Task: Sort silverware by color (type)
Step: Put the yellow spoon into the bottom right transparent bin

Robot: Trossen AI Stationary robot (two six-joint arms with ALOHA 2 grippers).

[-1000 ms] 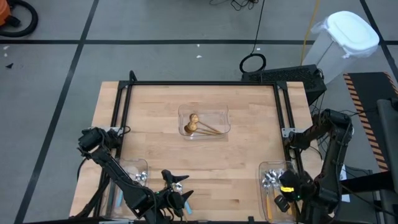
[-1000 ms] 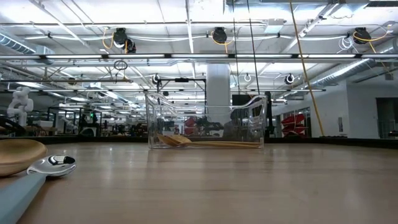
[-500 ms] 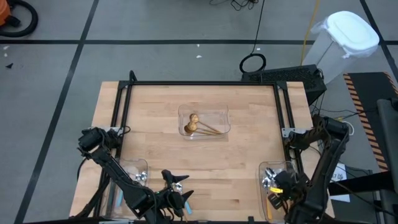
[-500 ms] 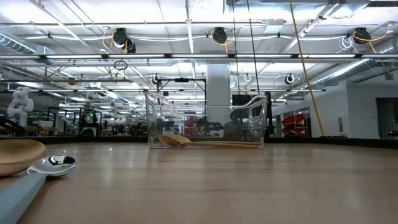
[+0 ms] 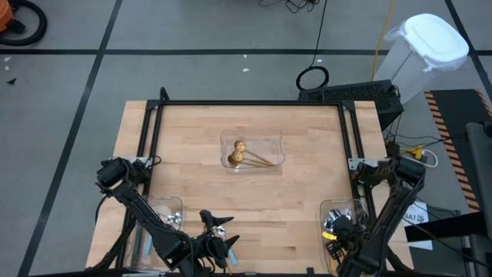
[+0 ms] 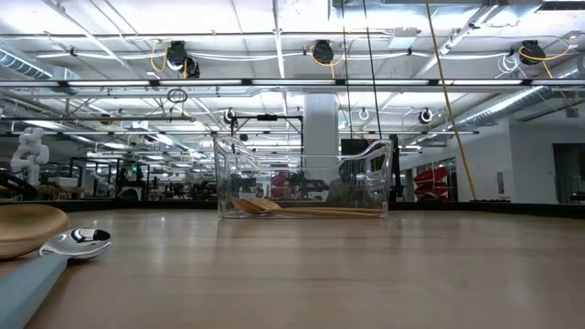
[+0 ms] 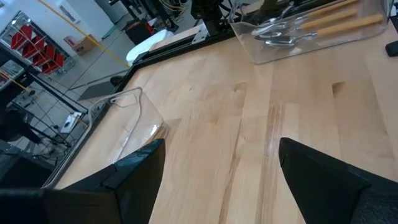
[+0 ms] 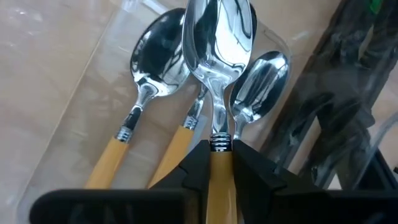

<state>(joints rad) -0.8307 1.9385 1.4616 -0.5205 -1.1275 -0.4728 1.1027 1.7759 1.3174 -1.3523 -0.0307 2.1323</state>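
My right gripper point(image 5: 336, 228) hangs over the clear right tray point(image 5: 327, 208) and is shut on an orange-handled spoon point(image 8: 217, 37). Three more orange-handled spoons point(image 8: 146, 93) lie in that tray below it. My left gripper point(image 5: 216, 240) waits open near the table's near edge, touching nothing. A light-blue-handled spoon point(image 6: 75, 243) lies flat on the table beside it. Gold spoons point(image 5: 240, 152) lie in the clear middle tray point(image 5: 273, 142). The left tray point(image 5: 154, 208) holds silver-bowled spoons point(image 5: 174, 221). My right gripper pinches the orange handle point(image 8: 217, 167) between its two fingers, just behind the ribbed silver collar at the bowl end. The spoon runs along the fingers and sticks out ahead of them. Its bowl is over the bowls of the spoons in the tray; whether it touches them I cannot tell.
A black frame point(image 5: 246, 103) runs along the table's far edge and both sides. Bare wood lies between the three trays. A tan rounded thing point(image 6: 26, 227) sits close to the low camera at the near left. A white bin point(image 5: 430, 42) stands off the table.
My right gripper has moved a little toward the table's left, over the right tray, and the arm's upper part has swung toward the near edge. The left arm and the spoons on the table have kept still.
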